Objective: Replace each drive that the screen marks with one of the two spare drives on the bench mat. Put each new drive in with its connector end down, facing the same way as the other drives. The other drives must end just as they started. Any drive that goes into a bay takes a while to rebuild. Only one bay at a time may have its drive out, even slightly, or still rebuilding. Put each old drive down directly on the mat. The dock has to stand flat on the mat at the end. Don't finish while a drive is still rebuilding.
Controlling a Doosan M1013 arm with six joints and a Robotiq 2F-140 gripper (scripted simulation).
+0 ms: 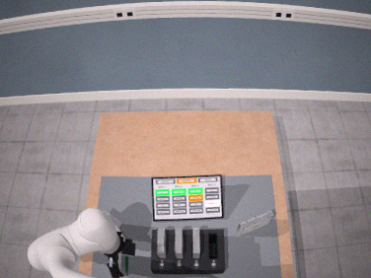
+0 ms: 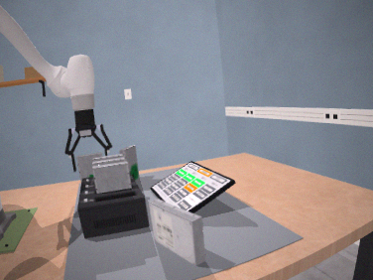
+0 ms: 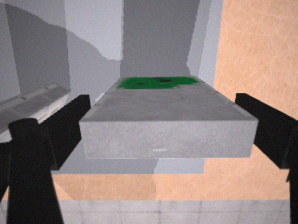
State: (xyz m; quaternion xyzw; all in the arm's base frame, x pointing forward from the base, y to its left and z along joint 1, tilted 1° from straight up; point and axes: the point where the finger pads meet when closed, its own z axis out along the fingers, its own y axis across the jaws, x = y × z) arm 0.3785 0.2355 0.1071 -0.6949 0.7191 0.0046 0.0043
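My gripper (image 1: 121,257) (image 2: 90,160) (image 3: 162,108) is open around a grey drive (image 2: 89,163) (image 3: 167,137) with a green board on one face; gaps show between the drive and both fingers. A second spare (image 2: 130,158) (image 3: 35,109) leans beside it. The black dock (image 1: 187,269) (image 2: 113,218) holds three drives: left (image 1: 161,243), second (image 1: 179,243) and third (image 1: 196,243). The rightmost bay (image 1: 213,245) is empty. Another drive (image 1: 256,223) (image 2: 176,233) stands on edge on the mat. The screen (image 1: 187,198) (image 2: 193,185) shows three green cells and orange ones at the top centre and in the third column.
The grey mat (image 1: 257,189) (image 2: 258,238) lies on the wooden bench (image 1: 187,143) (image 2: 248,171). The screen stands tilted behind the dock. A green board (image 2: 25,225) is at the left of the exterior view. A shelf (image 2: 25,81) is on the wall.
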